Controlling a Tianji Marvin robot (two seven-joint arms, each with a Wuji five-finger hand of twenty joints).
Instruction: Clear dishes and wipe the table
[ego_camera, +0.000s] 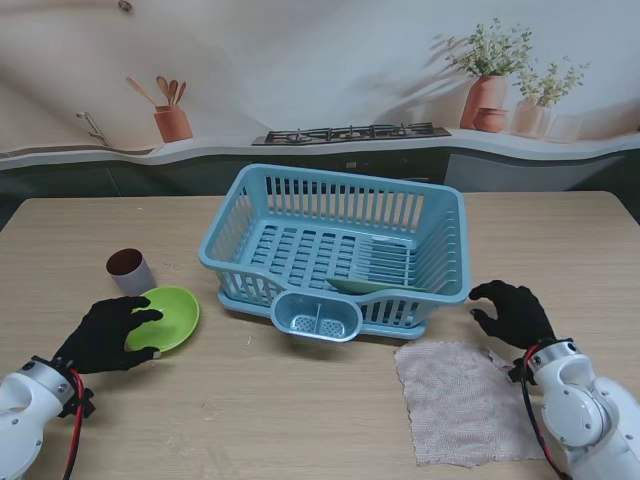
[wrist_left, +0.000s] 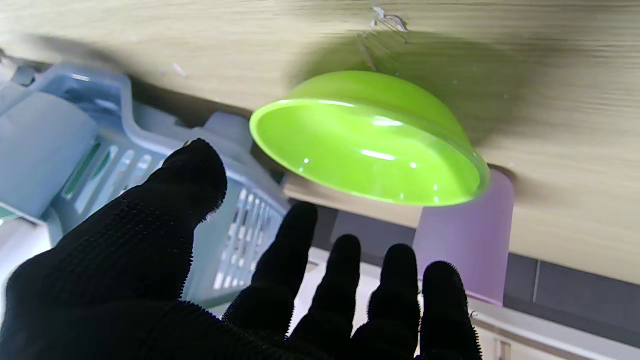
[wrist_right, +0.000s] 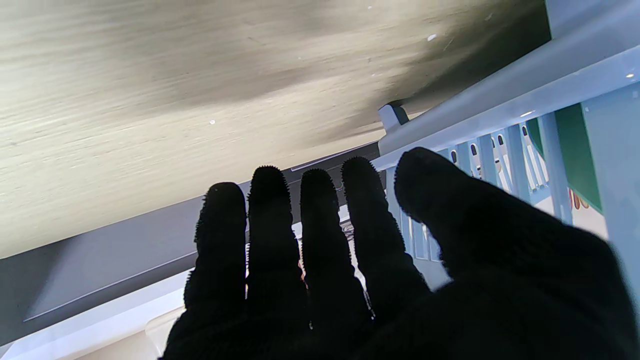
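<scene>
Nearest the stand camera, both arms rise from the bottom corners with white wrist housings and red cables. The left hand (ego_camera: 105, 335), in a black glove, hovers turned on its side at the near left of the wooden table (ego_camera: 280, 400), its fingers spread and loose beside the green bowl (ego_camera: 168, 318); the fingertips reach over the bowl's near rim, yet the left wrist view shows the fingers (wrist_left: 345, 280) apart from the bowl (wrist_left: 370, 145), so the hand is released and grasps nothing. The right hand (ego_camera: 512, 312) hovers at the near right, fingers extended side by side and slightly curled, empty, just beside the right end of the blue dish rack (ego_camera: 335, 245); in the right wrist view its fingers (wrist_right: 270, 230) point past the rack's slatted wall (wrist_right: 500, 150). A pinkish cloth (ego_camera: 460, 400) lies flat on the table just nearer than that hand. The bowl is upright and looks empty. Just beyond it stands a lilac cup (ego_camera: 130, 270) with a dark inside, close to the bowl's far rim. In the middle of the table the rack holds a pale green plate (ego_camera: 375, 285) leaning low near its front right, and a small cutlery holder (ego_camera: 317, 320) hangs on its front wall, nothing visible in it.
</scene>
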